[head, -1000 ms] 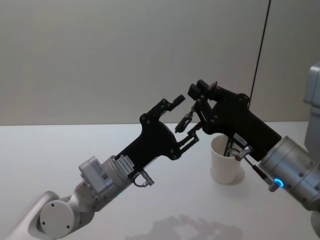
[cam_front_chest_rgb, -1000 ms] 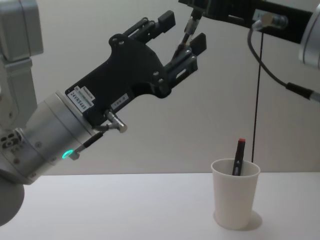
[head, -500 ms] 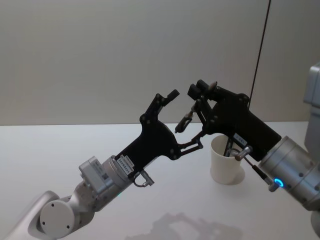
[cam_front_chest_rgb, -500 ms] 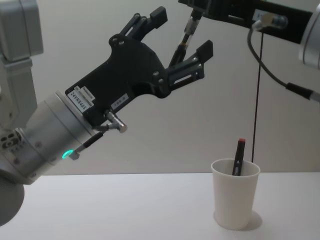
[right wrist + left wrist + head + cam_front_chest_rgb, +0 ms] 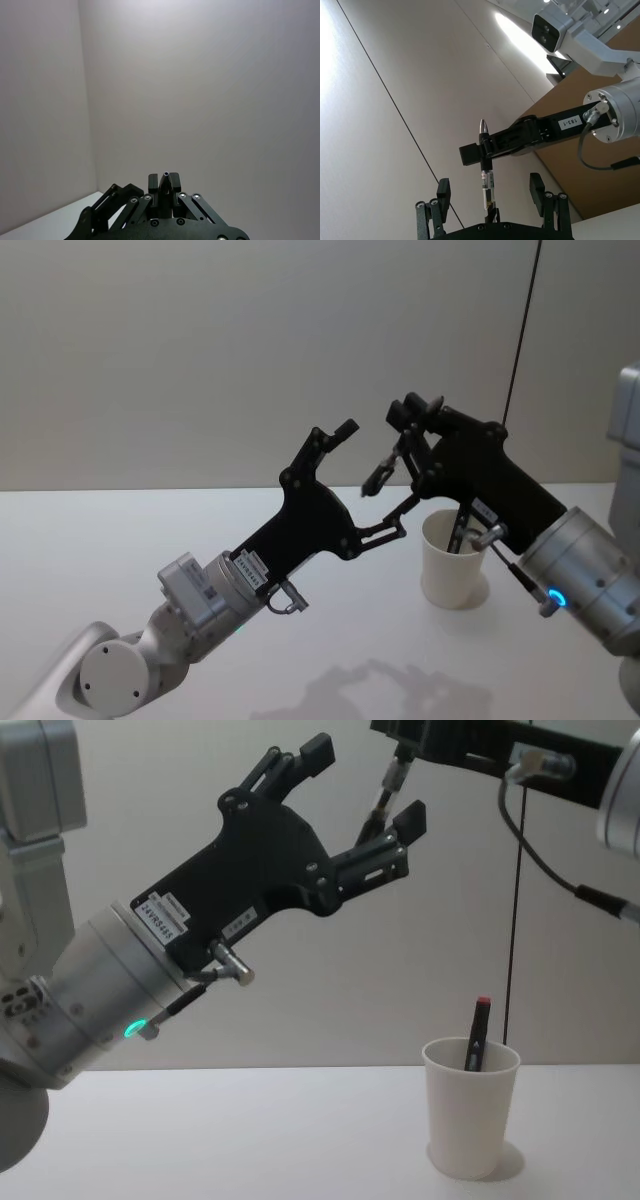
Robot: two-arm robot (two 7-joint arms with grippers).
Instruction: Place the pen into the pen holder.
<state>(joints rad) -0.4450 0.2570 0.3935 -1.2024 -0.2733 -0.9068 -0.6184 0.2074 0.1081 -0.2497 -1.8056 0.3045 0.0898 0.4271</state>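
Note:
A slim pen (image 5: pixel 383 474) hangs in the air, gripped near its upper end by my right gripper (image 5: pixel 412 415), which is shut on it. My left gripper (image 5: pixel 372 480) stands open around the pen's lower part, its fingers apart and clear of it. In the left wrist view the pen (image 5: pixel 485 172) stands between my open left gripper (image 5: pixel 490 185) fingers, clamped by the right gripper (image 5: pixel 484 148). The pen holder (image 5: pixel 452 565), a white paper cup (image 5: pixel 470 1120), stands on the table below and to the right. From the chest, pen (image 5: pixel 388 788), left gripper (image 5: pixel 365 782) and right gripper (image 5: pixel 405 735) are high up.
A dark pen with a red cap (image 5: pixel 476 1035) leans inside the cup. A thin dark seam in the wall runs down behind the cup. The white table (image 5: pixel 120 540) stretches to the left of the cup.
My left gripper opened and let go of the pen. The right gripper, still holding the pen, has shifted slightly to the right, away from the left fingers.

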